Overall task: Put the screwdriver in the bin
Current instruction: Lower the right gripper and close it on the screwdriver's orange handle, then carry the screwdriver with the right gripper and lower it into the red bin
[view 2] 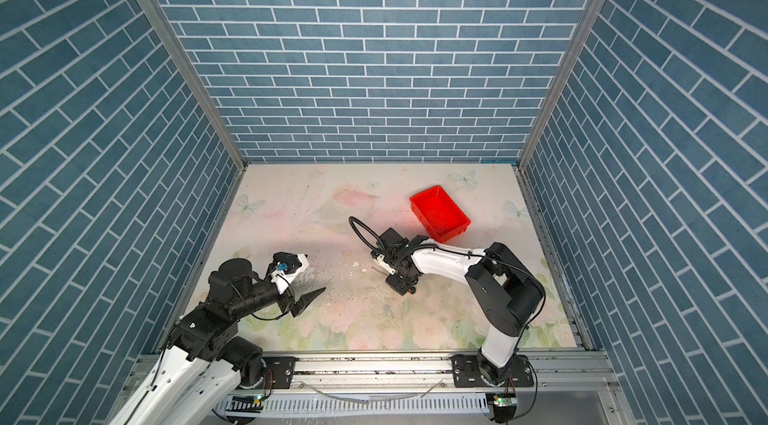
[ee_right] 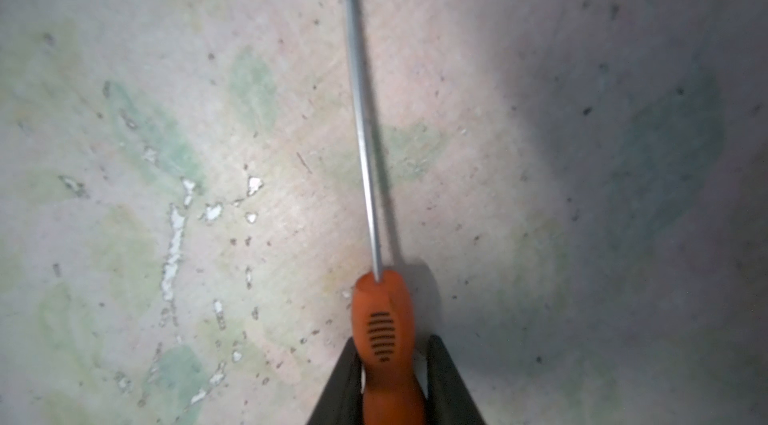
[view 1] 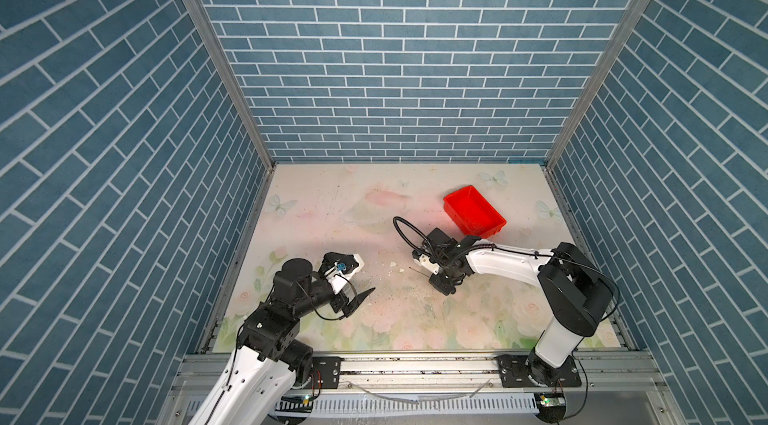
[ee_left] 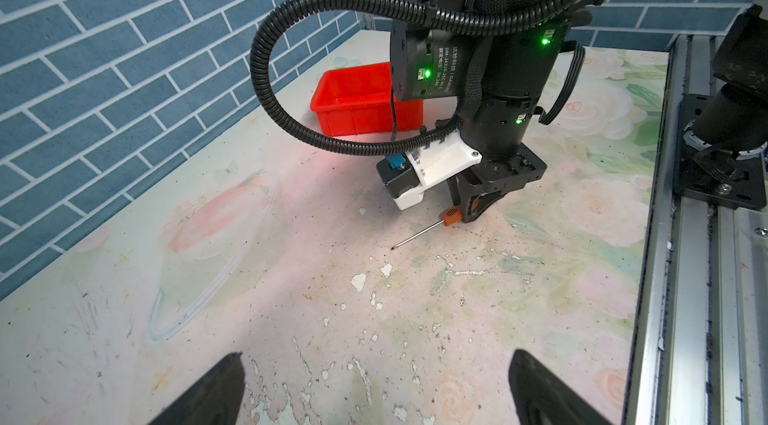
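The screwdriver (ee_right: pixel 384 339) has an orange handle and a thin silver shaft. My right gripper (ee_right: pixel 392 342) is shut on the handle, one black finger on each side. In the left wrist view the right gripper (ee_left: pixel 471 211) stands low at the table, and the screwdriver (ee_left: pixel 451 217) pokes out with its tip down on the surface. In both top views only its shaft (view 1: pixel 419 272) (view 2: pixel 379 270) shows beside the right gripper (view 1: pixel 442 283) (view 2: pixel 401 285). The red bin (view 1: pixel 471 206) (view 2: pixel 438 211) (ee_left: pixel 357 111) sits behind that arm, empty. My left gripper (ee_left: pixel 376 356) (view 1: pixel 357 298) is open over bare table at the left.
The floral table top (view 1: pixel 374 319) is scuffed, with flaked white patches (ee_left: pixel 359 281) in the middle. Blue brick-pattern walls (view 1: pixel 395 69) close in three sides. An aluminium rail (view 1: pixel 415 364) with the arm bases runs along the front edge.
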Motion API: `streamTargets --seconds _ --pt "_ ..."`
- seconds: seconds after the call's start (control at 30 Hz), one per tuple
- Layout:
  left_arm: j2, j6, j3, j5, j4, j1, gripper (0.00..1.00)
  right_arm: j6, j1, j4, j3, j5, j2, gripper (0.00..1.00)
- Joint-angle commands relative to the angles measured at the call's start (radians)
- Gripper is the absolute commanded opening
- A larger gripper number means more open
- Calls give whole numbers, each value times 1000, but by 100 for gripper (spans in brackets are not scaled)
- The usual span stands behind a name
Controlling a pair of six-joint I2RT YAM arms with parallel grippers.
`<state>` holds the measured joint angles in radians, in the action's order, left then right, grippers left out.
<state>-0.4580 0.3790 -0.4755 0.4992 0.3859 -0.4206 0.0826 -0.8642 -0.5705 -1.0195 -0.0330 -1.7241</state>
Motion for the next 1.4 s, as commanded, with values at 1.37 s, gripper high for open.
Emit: streamTargets --seconds 1.37 --pt "-891 -176 -50 -429 -1154 -472 100 -38 471 269 -124 129 195 0"
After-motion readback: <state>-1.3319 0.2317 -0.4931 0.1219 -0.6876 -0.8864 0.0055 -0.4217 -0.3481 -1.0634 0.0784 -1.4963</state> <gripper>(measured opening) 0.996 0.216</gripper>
